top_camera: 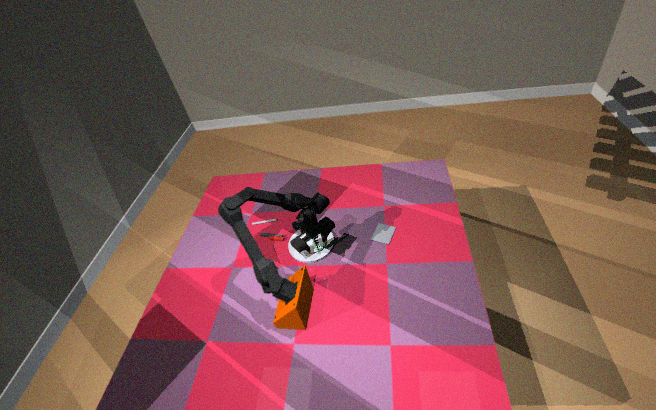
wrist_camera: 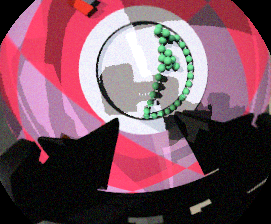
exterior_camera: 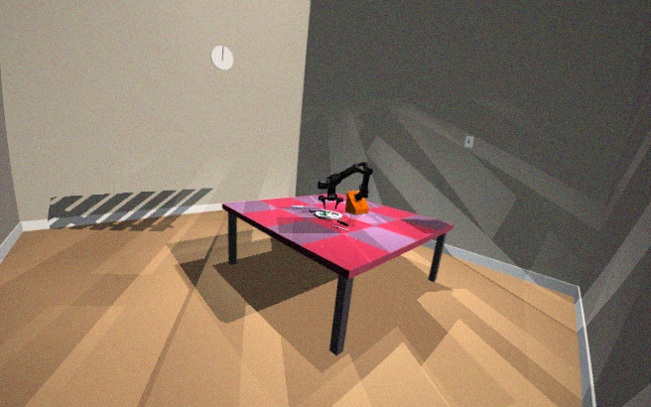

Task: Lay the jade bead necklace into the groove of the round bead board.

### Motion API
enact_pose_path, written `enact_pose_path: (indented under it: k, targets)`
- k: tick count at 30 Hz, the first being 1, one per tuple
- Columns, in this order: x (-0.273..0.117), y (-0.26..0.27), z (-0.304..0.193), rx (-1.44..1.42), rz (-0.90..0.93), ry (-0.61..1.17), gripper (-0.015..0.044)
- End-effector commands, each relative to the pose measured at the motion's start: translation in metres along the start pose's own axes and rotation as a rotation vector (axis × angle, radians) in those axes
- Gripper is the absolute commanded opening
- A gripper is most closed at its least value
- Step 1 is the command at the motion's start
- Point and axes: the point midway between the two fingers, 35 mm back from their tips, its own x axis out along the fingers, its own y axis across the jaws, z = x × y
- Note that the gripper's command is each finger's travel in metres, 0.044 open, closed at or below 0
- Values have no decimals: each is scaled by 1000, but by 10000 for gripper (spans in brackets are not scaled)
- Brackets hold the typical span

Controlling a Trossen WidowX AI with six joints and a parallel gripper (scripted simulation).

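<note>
The round white bead board (top_camera: 310,259) (exterior_camera: 338,215) (wrist_camera: 88,70) lies on the checkered table, with a dark circular groove. The jade bead necklace (wrist_camera: 190,67) lies on it in the wrist view. One strand curves along the right side of the groove, from top to bottom. The other strand runs down inside the ring, with a bunched clump of beads near its upper middle. The groove's left side is bare. My gripper (exterior_camera: 331,207) (wrist_camera: 147,117) is open and empty above the board, its fingertips wide apart near the board's lower edge in the wrist view. It partly hides the board in the top view.
A red and dark tool (top_camera: 277,238) (wrist_camera: 83,7) and a thin white stick (top_camera: 264,221) (exterior_camera: 340,228) lie beside the board. A grey square (top_camera: 383,233) (exterior_camera: 298,206) lies on its other side. The arm's orange base (top_camera: 294,308) (exterior_camera: 356,203) stands close to the board.
</note>
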Motion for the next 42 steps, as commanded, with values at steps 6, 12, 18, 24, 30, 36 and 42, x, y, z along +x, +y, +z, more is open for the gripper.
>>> enact_pose_path:
  k: [6, 12, 18, 24, 30, 36, 42]
  targets:
    - [-21, -7, 14, 407, -14, -4, 120]
    - [-17, -7, 14, 407, -14, -4, 120]
    - [-13, -9, 15, 398, -23, -6, 120]
    - [-6, -9, 15, 400, -21, -6, 120]
    - [4, -8, 15, 402, -18, -6, 120]
    - [13, -7, 15, 405, -15, -5, 120]
    - [19, -7, 15, 407, -13, -5, 120]
